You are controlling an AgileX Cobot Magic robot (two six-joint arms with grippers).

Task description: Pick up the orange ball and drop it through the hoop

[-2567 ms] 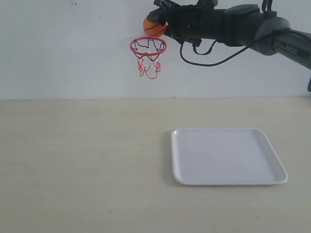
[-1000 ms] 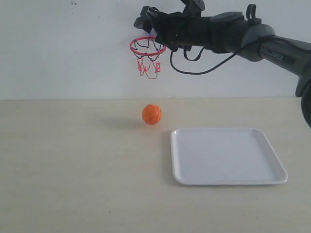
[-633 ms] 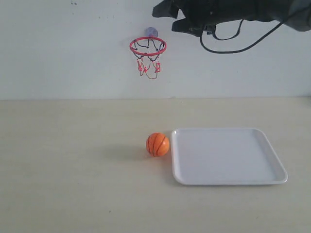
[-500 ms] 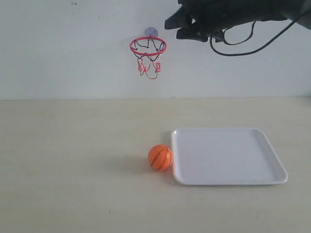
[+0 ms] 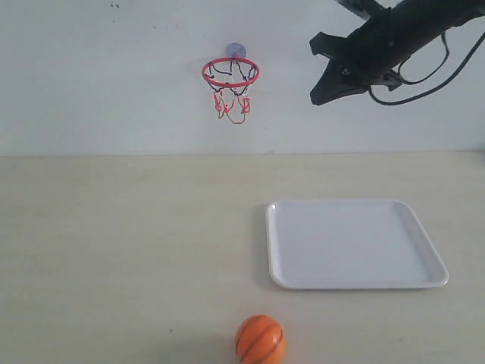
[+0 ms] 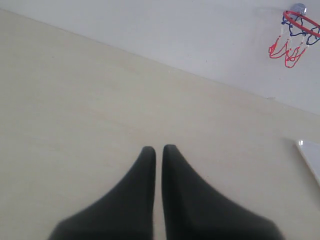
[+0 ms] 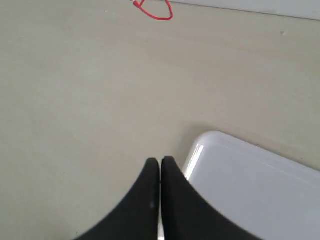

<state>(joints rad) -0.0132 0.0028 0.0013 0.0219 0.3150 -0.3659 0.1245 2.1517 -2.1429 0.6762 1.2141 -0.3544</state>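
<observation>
The orange ball (image 5: pixel 260 340) lies on the table at the very front edge of the exterior view, in front of the tray's left corner and free of both grippers. The hoop (image 5: pixel 230 72) hangs on the back wall with its net empty; it also shows in the left wrist view as the hoop (image 6: pixel 299 22), and the right wrist view catches a loop of its net (image 7: pixel 156 11). My right gripper (image 5: pixel 315 98) is high up, right of the hoop, pointing down and shut on nothing (image 7: pixel 160 160). The left gripper (image 6: pixel 156 149) is shut over bare table.
A white tray (image 5: pixel 355 243) lies on the table's right half; its corner sits just beside the right gripper's tips in the right wrist view, tray (image 7: pixel 260 185). A tray corner (image 6: pixel 311 156) shows in the left wrist view. A white wall backs the table.
The ball was let go above the hoop, dropped to the table and rolled forward past the tray's left edge to the front. The right arm pulled back to the right and shut.
</observation>
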